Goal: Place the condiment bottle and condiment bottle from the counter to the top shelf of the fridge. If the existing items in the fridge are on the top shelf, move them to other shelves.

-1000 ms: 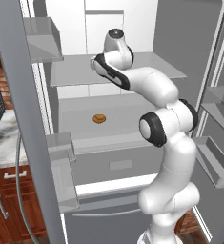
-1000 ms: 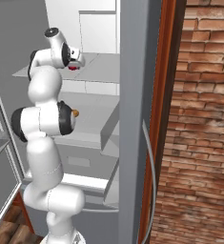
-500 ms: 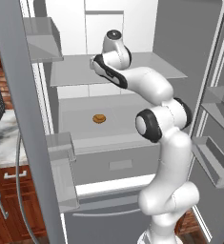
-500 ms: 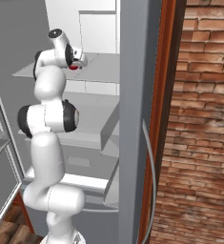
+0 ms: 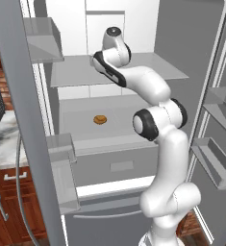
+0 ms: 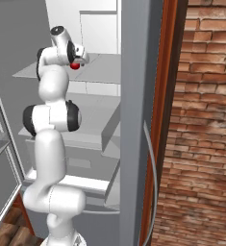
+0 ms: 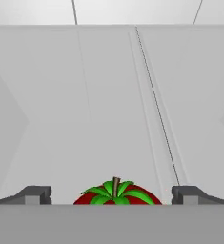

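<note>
Gripper [image 7: 111, 199] spread wide, nothing grasped; dark fingertips [image 7: 35, 194] showing at 7 and 5 o'clock of the hand view, well apart. Tomato [image 7: 117, 193] lying between the tips at 6 o'clock, red with green leaves and a brown stem upright, clear of both tips on either side. Beyond it, top shelf [image 7: 108, 105] running pale grey toward 12 o'clock, one dark seam line crossing from centre to 5 o'clock. From the right base view, tomato [image 6: 75, 66] visible as a red spot just below the hand, over the near edge of the top shelf [image 6: 102, 65]. From the left base view, arm reaching up into the open fridge [image 5: 191, 48], hand at 12 o'clock above the top shelf [image 5: 148, 71]. Lower shelf [image 5: 81, 129] beneath, carrying a small tan bun [image 5: 100, 119] at roughly 9 o'clock of picture centre, well apart from the arm. Grey drawer front below that shelf's edge. Marble counter [image 5: 1, 137] at 9 o'clock, left of the fridge door. Brick wall [image 6: 201, 120] at 3 o'clock in the right base view.
</note>
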Controlling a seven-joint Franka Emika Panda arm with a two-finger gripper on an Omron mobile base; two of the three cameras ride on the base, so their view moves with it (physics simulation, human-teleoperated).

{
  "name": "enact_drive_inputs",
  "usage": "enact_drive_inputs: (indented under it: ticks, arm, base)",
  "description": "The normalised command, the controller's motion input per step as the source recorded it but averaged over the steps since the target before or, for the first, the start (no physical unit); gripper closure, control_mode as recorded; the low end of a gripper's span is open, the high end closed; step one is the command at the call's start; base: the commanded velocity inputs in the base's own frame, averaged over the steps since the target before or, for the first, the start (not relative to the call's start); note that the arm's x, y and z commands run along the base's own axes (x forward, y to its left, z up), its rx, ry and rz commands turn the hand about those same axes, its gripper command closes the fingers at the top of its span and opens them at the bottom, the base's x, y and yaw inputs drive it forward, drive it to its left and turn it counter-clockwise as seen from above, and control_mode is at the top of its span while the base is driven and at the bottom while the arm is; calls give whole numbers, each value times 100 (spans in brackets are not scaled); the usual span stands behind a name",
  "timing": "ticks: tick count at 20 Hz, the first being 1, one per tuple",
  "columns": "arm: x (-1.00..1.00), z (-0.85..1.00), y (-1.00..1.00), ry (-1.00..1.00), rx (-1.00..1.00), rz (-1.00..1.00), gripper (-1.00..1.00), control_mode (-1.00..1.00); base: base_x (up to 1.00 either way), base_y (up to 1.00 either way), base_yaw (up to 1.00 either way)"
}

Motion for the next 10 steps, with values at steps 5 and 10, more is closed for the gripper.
enact_drive_inputs:
  ticks: [5,10]
  arm:
    - [1,-25,0,0,0,0,100,-100]
    - [0,-17,-4,0,0,0,100,-100]
  base:
    - [0,0,0]
    - [0,0,0]
